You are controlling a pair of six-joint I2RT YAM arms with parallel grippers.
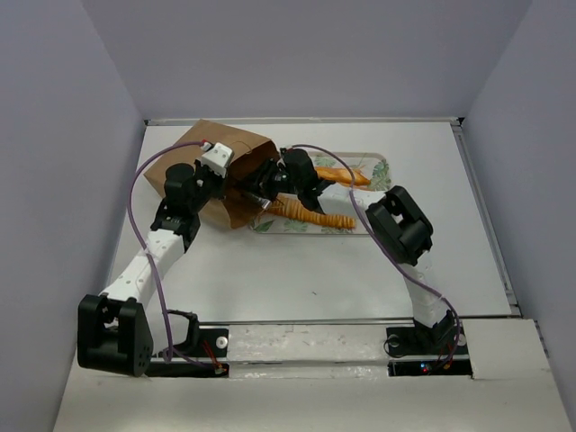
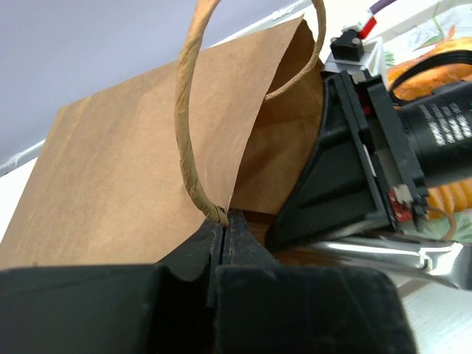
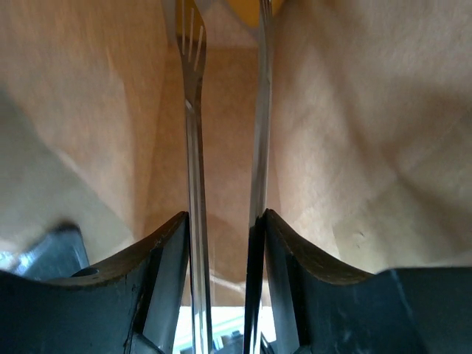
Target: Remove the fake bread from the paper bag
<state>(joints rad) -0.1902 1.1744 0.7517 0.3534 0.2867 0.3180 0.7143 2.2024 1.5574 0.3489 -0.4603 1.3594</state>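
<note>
The paper bag [image 1: 220, 148] lies on its side, mouth toward the tray. My left gripper [image 1: 225, 186] is shut on the bag's rim at the foot of a cord handle [image 2: 188, 110], jaws pressed together [image 2: 223, 221]. My right gripper [image 1: 274, 184] is at the bag's mouth, part open around metal tongs [image 3: 193, 147] that reach into the bag [image 3: 88, 110]. A sliver of orange bread [image 3: 245, 7] shows between the tong tips. A ribbed stick loaf [image 1: 313, 214] and another orange loaf [image 1: 344, 175] lie on the tray. The right gripper's black body [image 2: 354, 162] shows in the left wrist view.
A floral tray [image 1: 378, 166] sits right of the bag and carries the loaves. The white table has walls at the left, back and right. Purple cables loop over both arms.
</note>
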